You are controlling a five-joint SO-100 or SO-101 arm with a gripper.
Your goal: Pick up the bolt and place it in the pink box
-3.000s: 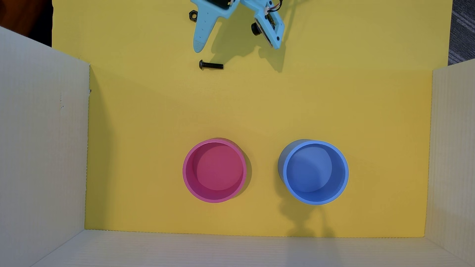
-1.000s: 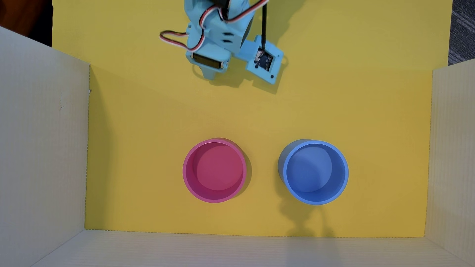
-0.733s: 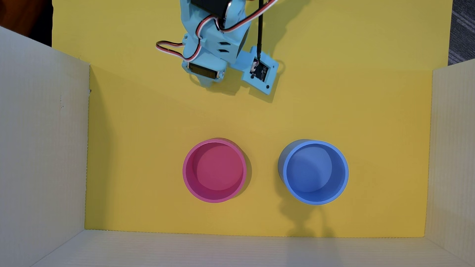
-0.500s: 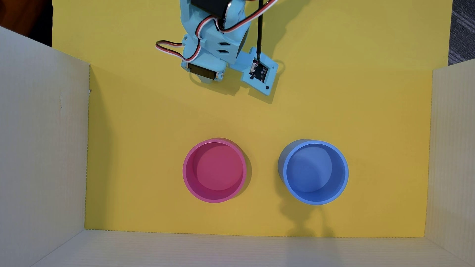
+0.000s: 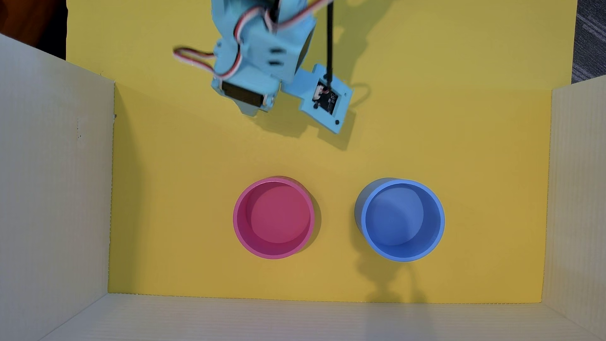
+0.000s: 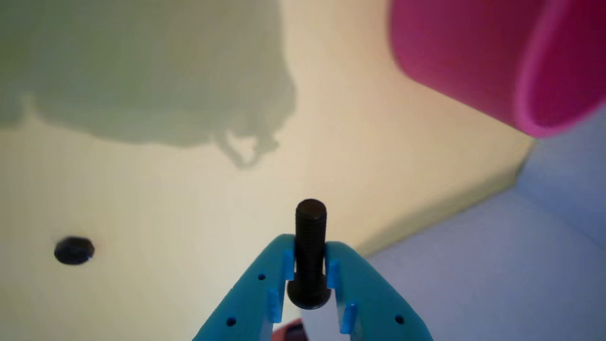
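In the wrist view my light-blue gripper (image 6: 310, 253) is shut on the black bolt (image 6: 310, 232). Its threaded shaft sticks out past the fingertips (image 6: 281, 251) and its rounded head sits between the jaws. The gripper is above the yellow floor. The pink box (image 6: 473, 61) shows blurred at the top right of the wrist view. In the overhead view the pink box (image 5: 241, 226) stands upright and empty at the centre. My arm (image 5: 259, 62) is at the top, above the yellow floor, and hides the bolt there.
A blue round container (image 5: 439, 226) stands right of the pink box in the overhead view. A black hexagonal nut (image 6: 74, 250) lies on the yellow floor (image 5: 426, 131) at the left of the wrist view. Pale corrugated walls (image 5: 52, 183) enclose the floor on three sides.
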